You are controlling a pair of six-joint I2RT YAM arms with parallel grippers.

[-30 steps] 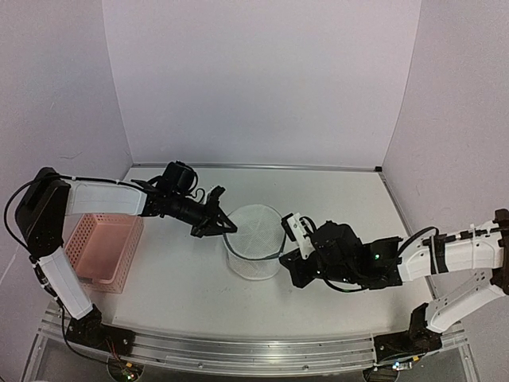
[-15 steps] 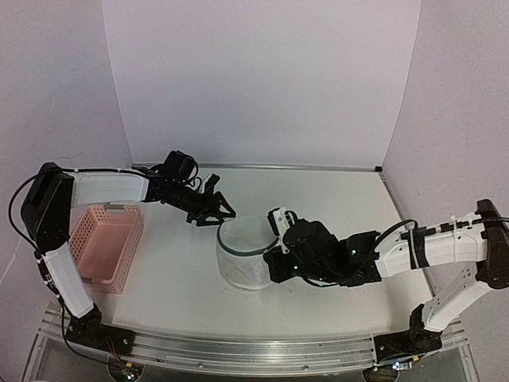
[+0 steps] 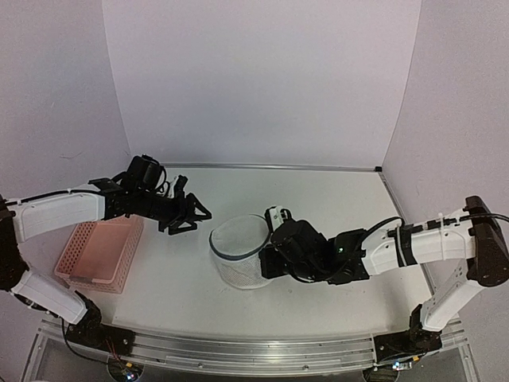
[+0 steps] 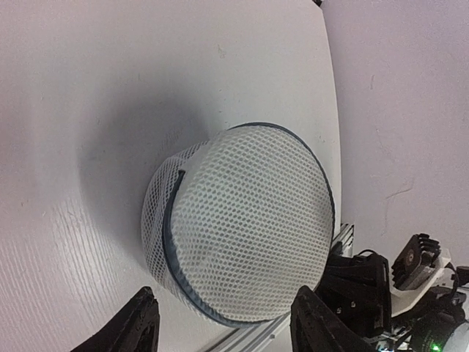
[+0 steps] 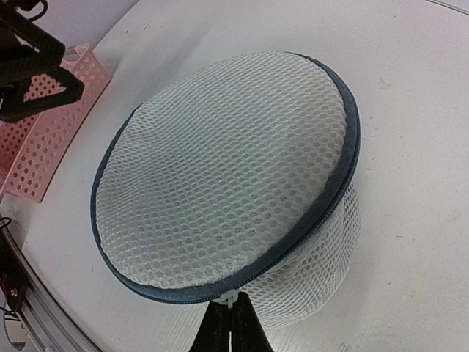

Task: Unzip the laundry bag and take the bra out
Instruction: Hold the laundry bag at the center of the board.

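The right claw [image 5: 227, 312] is pinched closed on the zip of the laundry bag [image 5: 227, 169] just ahead; the left claw [image 3: 189, 219], wide open and empty, stands farther off.

A white matte tabletop [image 3: 350, 195] sits between plain pale lilac wall panels [image 3: 262, 79]. A silver metal rail [image 3: 238, 348] edges its near side.

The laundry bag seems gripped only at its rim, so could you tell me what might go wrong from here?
1. The right end effector pinches only a small white tab at the laundry bag rim; it may slip free when pulled.
2. The left end effector hangs open, apart from the bag, so nothing braces it: pulling may drag or tip the light mesh bag instead of running the zip.
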